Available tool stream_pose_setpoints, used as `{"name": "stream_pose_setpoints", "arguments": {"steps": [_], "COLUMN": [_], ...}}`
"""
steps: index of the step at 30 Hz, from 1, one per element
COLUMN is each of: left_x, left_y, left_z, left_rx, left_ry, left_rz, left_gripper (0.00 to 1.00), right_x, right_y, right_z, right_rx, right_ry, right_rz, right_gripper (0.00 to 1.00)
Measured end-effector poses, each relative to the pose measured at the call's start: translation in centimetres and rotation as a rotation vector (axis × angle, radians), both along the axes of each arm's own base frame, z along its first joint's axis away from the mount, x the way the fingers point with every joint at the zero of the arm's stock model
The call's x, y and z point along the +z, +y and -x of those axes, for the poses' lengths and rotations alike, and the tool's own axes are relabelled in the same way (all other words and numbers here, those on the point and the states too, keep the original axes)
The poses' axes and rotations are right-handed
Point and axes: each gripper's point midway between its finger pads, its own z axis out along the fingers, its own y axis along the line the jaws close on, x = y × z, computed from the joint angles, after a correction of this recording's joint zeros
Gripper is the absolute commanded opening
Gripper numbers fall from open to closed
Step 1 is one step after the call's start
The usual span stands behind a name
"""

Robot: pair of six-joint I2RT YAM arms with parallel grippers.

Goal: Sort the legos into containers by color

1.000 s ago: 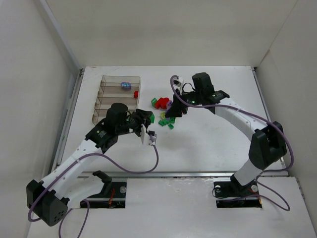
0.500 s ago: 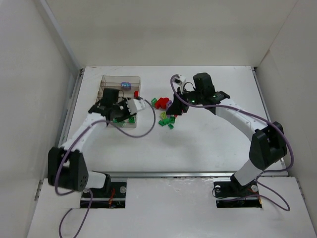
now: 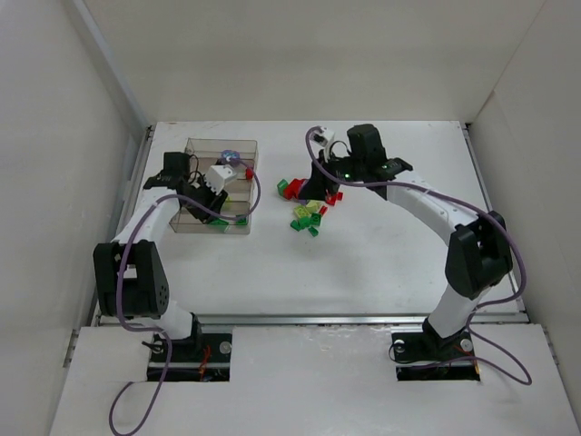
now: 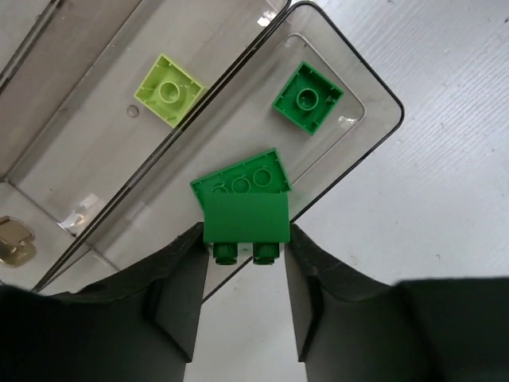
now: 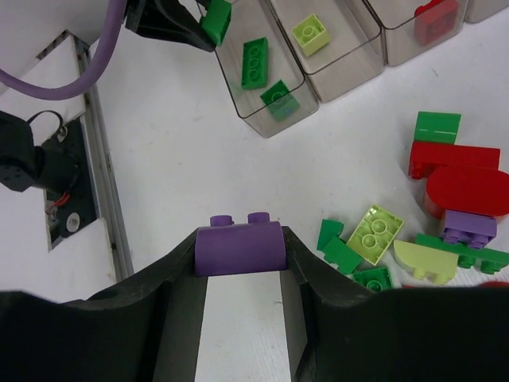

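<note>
The clear tray (image 3: 192, 145) lies at the left of the table. My left gripper (image 4: 245, 239) hangs over the tray's nearest compartment (image 4: 382, 103), shut on a dark green lego (image 4: 245, 219). In that compartment lie a green three-stud brick (image 4: 242, 177) and a green square one (image 4: 308, 97); a lime brick (image 4: 169, 89) sits one compartment over. My right gripper (image 5: 238, 239) is shut on a purple lego (image 5: 238, 248), held above the loose pile (image 3: 309, 207). In the top view the left gripper (image 3: 207, 207) is over the tray and the right gripper (image 3: 315, 188) is at the pile.
The loose pile holds red (image 5: 453, 157), green (image 5: 437, 126), lime (image 5: 374, 233) and purple (image 5: 469, 227) bricks. A red brick (image 5: 433, 16) lies in the tray's third compartment and a purple one (image 3: 231, 156) in the far compartment. White walls enclose the table.
My left arm swung from mid-table back over the tray, carrying the green lego. My right gripper shifted slightly back with the purple lego.
</note>
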Motion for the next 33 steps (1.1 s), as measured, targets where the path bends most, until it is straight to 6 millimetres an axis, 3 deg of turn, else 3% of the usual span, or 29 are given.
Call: {"name": "stream_pose_setpoints", "arguments": {"steps": [2, 3, 5, 8, 10, 13, 18, 21, 24, 29, 30, 33], "left_x": [-0.2, -0.1, 0.3, 2.4, 5.0, 8.7, 15.9, 20.1, 24.0, 26.4, 26.6, 26.5], "left_y": [0.3, 0.4, 0.5, 0.6, 0.3, -1.1, -7.9, -12.3, -16.2, -19.3, -19.7, -20.9], "left_z": [-0.1, -0.2, -0.6, -2.3, -3.8, -4.4, -1.2, 1.4, 2.8, 3.3, 3.3, 3.3], "left_rx": [0.000, -0.002, -0.012, -0.044, -0.081, -0.175, -0.371, -0.429, -0.447, -0.411, -0.402, -0.386], "left_ry": [0.001, -0.004, -0.022, -0.105, -0.205, -0.351, -0.667, -0.815, -0.907, -0.960, -0.963, -0.939], "left_rz": [-0.005, -0.009, -0.016, -0.029, -0.037, -0.058, 0.013, 0.146, 0.292, 0.390, 0.402, 0.444], "left_gripper": [0.57, 0.94, 1.00, 1.00, 1.00, 1.00, 1.00, 1.00, 1.00, 0.91, 0.84, 0.77], "right_x": [-0.2, -0.2, 0.2, 1.1, 1.5, 2.2, 4.4, 7.9, 12.1, 17.9, 18.6, 20.2], "right_y": [0.1, 0.1, 0.2, 0.4, 0.5, 0.6, 1.1, 1.4, 0.8, -0.7, -0.8, -0.9], "right_z": [-0.1, -0.2, -0.4, -0.7, -0.8, -0.8, -1.3, -1.7, -0.8, 1.7, 2.2, 3.4], "right_rx": [0.000, 0.000, -0.001, -0.003, -0.006, -0.017, -0.095, -0.184, -0.252, -0.312, -0.317, -0.334], "right_ry": [0.005, 0.004, -0.001, -0.017, -0.018, -0.003, 0.071, 0.102, 0.112, 0.095, 0.093, 0.092], "right_rz": [0.003, 0.002, -0.003, -0.015, -0.022, -0.035, -0.110, -0.230, -0.388, -0.602, -0.630, -0.693], "right_gripper": [0.00, 0.00, 0.00, 0.00, 0.00, 0.00, 0.00, 0.00, 0.00, 0.00, 0.00, 0.00]}}
